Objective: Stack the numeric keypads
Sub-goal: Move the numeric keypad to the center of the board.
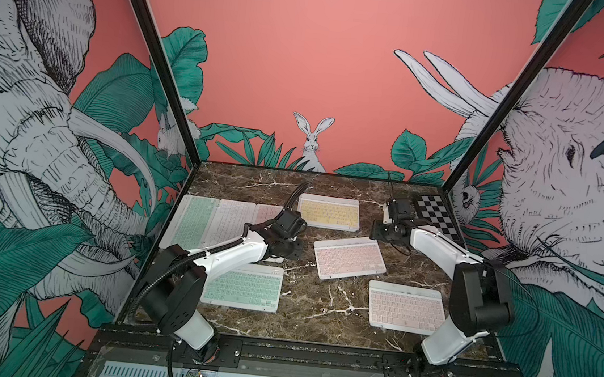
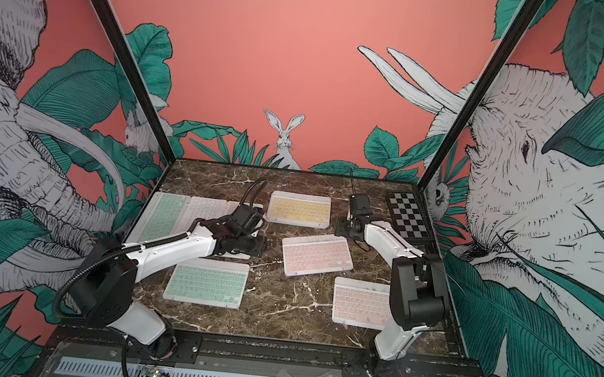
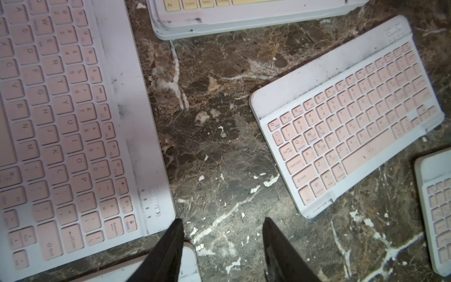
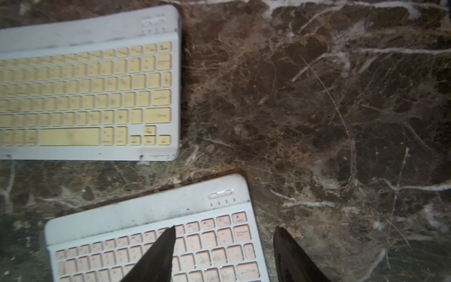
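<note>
Several keyboards lie flat on the marble table [image 1: 318, 312]. In both top views a yellow one [image 1: 329, 211] is at the back, a pink one [image 1: 349, 257] sits tilted in the middle, another pink one [image 1: 406, 307] is front right, and a mint one [image 1: 245, 286] is front left. A mint [image 1: 191, 220], a white [image 1: 233, 217] and a pink keyboard [image 3: 73, 122] lie side by side at the left. My left gripper [image 3: 223, 221] is open over bare table beside that pink keyboard's corner. My right gripper [image 4: 224, 229] is open above the middle pink keyboard's [image 4: 170, 244] end, holding nothing.
A black-and-white checkered board [image 1: 437, 214] lies at the back right corner. Patterned walls close in the table on three sides. The left arm [image 1: 226, 254] reaches over the left row of keyboards. Bare marble [image 4: 341, 122] lies to the right of the yellow keyboard [image 4: 90, 92].
</note>
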Tool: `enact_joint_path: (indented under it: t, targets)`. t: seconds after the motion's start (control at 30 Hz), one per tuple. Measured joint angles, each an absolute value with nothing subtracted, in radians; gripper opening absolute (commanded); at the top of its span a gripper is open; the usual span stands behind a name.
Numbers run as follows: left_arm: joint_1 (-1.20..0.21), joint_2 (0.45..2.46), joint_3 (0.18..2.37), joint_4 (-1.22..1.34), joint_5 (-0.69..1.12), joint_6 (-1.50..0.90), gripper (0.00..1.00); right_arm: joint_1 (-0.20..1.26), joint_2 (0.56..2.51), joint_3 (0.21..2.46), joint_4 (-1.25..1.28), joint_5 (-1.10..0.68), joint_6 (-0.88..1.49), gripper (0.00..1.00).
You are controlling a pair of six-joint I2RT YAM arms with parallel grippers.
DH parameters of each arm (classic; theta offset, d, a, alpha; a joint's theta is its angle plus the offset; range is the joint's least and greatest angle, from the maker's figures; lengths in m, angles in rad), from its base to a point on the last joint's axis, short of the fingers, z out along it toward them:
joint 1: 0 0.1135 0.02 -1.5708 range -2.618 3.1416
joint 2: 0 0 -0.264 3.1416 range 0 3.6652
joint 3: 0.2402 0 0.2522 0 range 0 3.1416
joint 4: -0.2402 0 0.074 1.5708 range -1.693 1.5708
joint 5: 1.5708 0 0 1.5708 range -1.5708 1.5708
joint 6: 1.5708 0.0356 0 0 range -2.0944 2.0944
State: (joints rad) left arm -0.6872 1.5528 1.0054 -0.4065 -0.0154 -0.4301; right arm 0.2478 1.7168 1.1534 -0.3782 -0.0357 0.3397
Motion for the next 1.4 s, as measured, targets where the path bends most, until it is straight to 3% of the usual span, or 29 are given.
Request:
enact_joint_path:
  t: [0.37, 0.63, 0.97, 1.4]
  targets:
    - [-0.69, 1.617, 1.023, -0.393, -0.007, -0.432, 0.54, 0.244, 1.826, 1.119, -0.418, -0.069, 0.286, 0.63]
    - [-0.69, 1.636, 1.032, -0.392, -0.008, -0.438, 0.54, 0.268, 1.756, 1.01, -0.334, -0.088, 0.315, 0.62]
    - [-0.69, 1.666, 1.055, -0.398, -0.016, -0.437, 0.54, 0.428, 1.685, 0.921, -0.307, -0.099, 0.413, 0.62]
    - [-0.69, 1.737, 1.094, -0.4, -0.019, -0.41, 0.54, 0.425, 1.677, 0.923, -0.316, -0.148, 0.435, 0.63]
